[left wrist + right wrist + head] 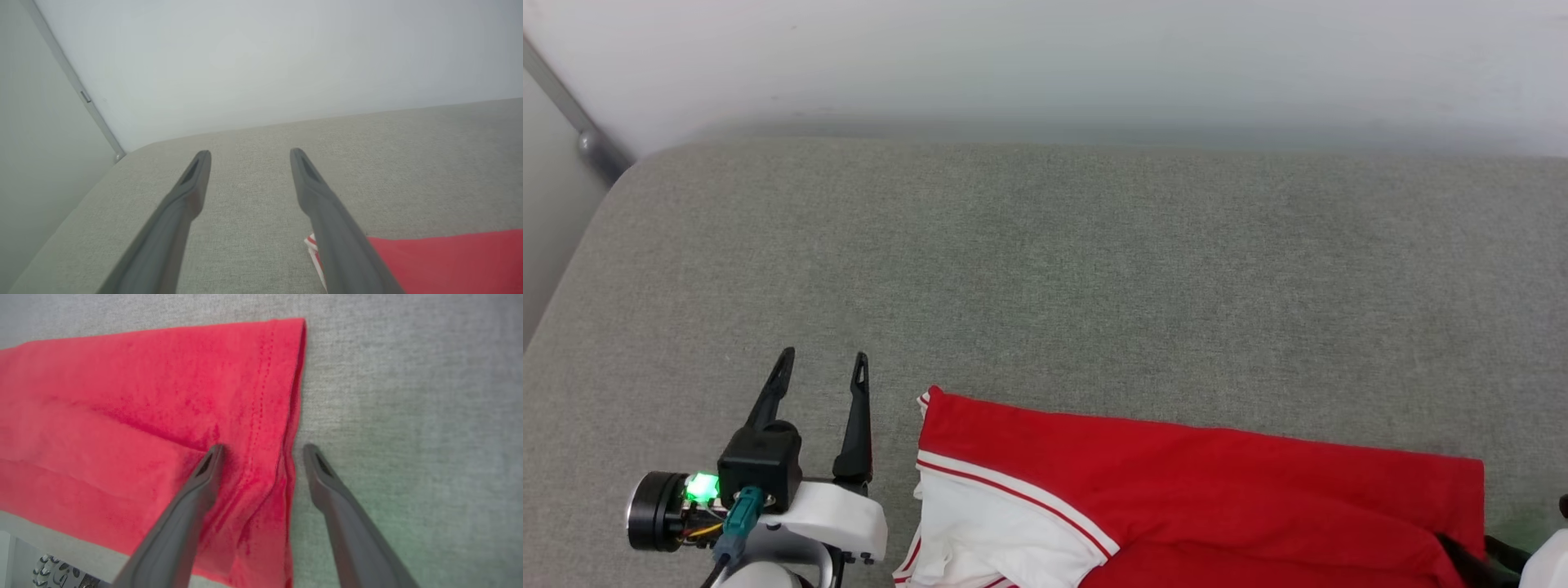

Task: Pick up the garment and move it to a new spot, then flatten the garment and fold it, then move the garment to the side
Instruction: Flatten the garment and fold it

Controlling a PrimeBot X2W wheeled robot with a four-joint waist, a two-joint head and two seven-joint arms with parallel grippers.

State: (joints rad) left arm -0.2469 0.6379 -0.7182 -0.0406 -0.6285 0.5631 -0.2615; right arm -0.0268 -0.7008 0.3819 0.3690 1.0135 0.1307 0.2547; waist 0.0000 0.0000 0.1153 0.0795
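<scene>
The garment lies folded into a long red band along the near edge of the grey cushion, its white sleeve with red-striped trim at the left end. My left gripper hovers open just left of that end, with nothing between its fingers. In the left wrist view the left gripper points across bare cushion, the garment at lower right. My right gripper is open astride the stitched hem of the garment, one finger over red cloth, the other over cushion. Its dark fingers show at the garment's right end.
A white wall rises behind the cushion. A grey metal post stands at the back left corner. The cushion's left edge drops away. The near edge and a patterned piece of floor lie below the garment.
</scene>
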